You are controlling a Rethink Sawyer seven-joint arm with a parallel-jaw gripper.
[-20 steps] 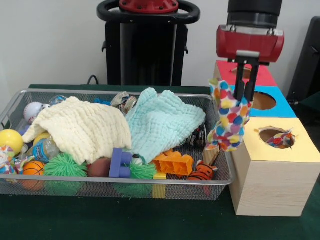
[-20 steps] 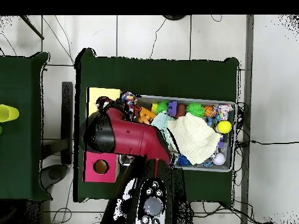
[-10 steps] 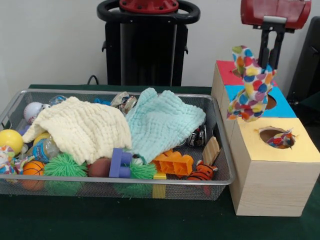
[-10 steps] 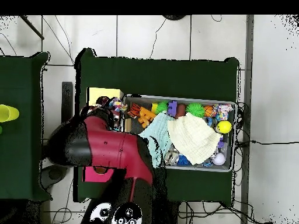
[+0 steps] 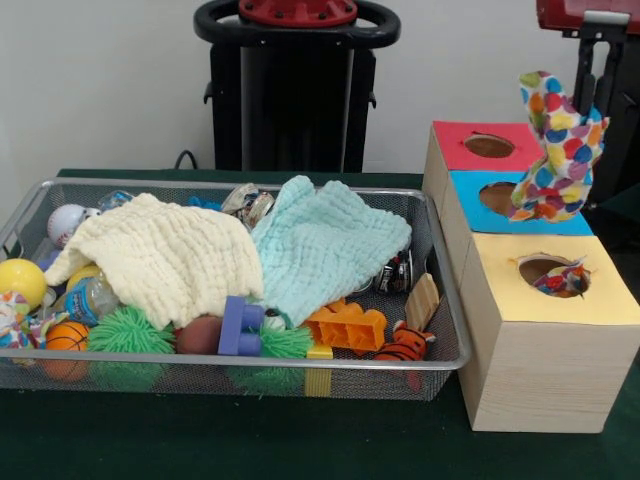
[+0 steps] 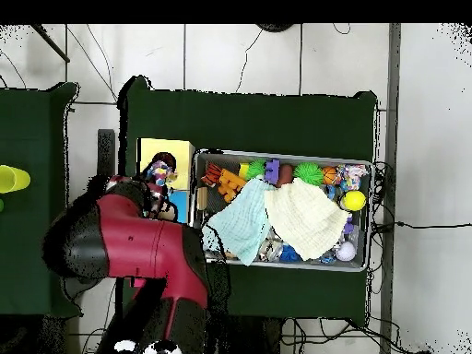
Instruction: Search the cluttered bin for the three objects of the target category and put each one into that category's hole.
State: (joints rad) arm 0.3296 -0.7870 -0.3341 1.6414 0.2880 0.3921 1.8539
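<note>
Hand grips the spotted cloth by its top, so it dangles above the yellow box, by the yellow hole.

At the upper right of the front view, the gripper is cut off by the top edge, so only its red lower body and dark fingers show. The fingers run down behind the spotted cloth, which hides their tips. That cloth also covers part of the blue box top and its hole. In the wire bin, the cream cloth and mint cloth bury the items beneath them. In the overhead view, the red arm at lower left hides the red box top.
</note>
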